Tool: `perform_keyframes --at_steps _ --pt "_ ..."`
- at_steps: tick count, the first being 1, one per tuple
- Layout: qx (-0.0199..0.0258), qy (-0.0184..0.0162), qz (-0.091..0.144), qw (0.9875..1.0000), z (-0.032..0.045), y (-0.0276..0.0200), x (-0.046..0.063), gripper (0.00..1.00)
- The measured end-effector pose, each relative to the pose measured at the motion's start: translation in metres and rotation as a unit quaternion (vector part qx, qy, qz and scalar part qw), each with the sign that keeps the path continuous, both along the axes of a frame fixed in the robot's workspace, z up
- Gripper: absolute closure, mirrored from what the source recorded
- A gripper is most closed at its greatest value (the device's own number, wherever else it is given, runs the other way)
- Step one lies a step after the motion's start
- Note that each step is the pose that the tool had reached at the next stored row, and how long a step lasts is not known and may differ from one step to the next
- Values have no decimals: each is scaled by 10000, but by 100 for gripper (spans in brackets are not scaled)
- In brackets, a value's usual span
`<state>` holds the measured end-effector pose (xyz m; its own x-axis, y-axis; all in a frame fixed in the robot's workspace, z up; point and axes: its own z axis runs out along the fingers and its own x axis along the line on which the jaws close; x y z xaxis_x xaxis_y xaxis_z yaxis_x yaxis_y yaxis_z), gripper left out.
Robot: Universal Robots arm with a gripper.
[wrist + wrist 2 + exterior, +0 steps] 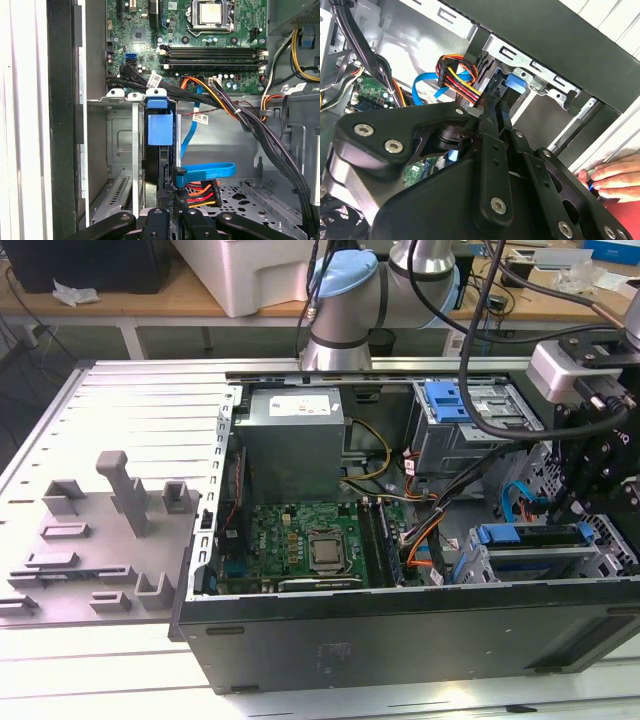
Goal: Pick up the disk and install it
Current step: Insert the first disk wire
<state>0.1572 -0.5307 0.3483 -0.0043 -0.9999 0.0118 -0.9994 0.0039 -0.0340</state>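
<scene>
Grey metal forms the open computer case (400, 640), lying on its side on a slatted table (110, 420). Inside it, going from the exterior view's left, sit the green motherboard (300, 545), then the drive cage (545, 560) at the case's near right corner. The disk (530, 536), framed by its blue carrier, rests in that cage. The black gripper (590, 470) hangs just above the cage; its claw is nearly together. A person's fingers (615, 179) are at the table's edge.
</scene>
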Motion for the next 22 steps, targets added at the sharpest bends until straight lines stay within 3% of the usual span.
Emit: perform_keyframes --at_steps 19,22 --pt "-2 0 0 10000 -14 -29 -6 83" --pt "-1 0 0 10000 -53 -29 -3 83"
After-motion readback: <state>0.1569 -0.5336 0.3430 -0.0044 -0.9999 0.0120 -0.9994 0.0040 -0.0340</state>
